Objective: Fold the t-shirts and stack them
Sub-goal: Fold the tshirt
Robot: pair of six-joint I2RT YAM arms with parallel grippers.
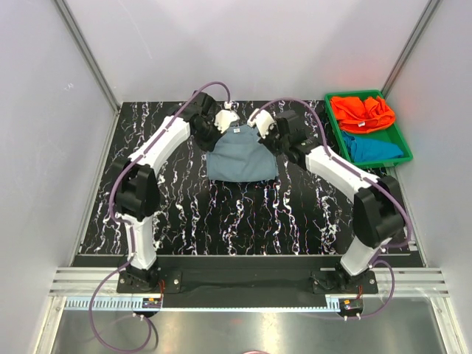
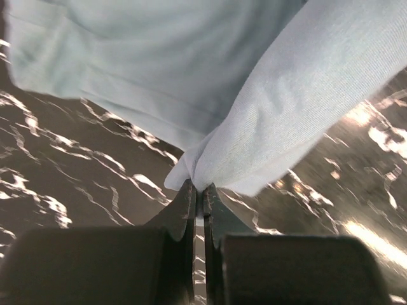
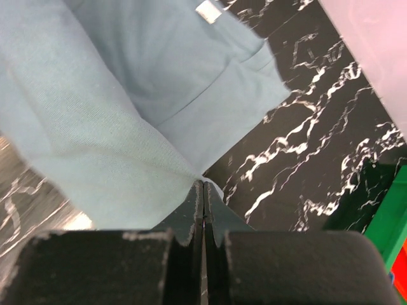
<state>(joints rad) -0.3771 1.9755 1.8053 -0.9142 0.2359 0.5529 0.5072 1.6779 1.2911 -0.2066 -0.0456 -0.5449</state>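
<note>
A black white-veined tabletop (image 1: 243, 221) sits between plain pale grey walls (image 1: 44, 110).

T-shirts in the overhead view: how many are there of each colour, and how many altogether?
grey-blue t-shirt: 1, out on the table
orange t-shirt: 1, in the green tray
teal-blue t-shirt: 1, in the same tray
Total: 3 t-shirts

The left arm (image 1: 158, 151) leans toward one o'clock and the right arm (image 1: 335, 166) toward eleven, their wrists close together. The left gripper (image 1: 226, 120) and the right gripper (image 1: 259, 122) each pinch the grey-blue t-shirt (image 1: 240, 158), jaws closed.
</note>
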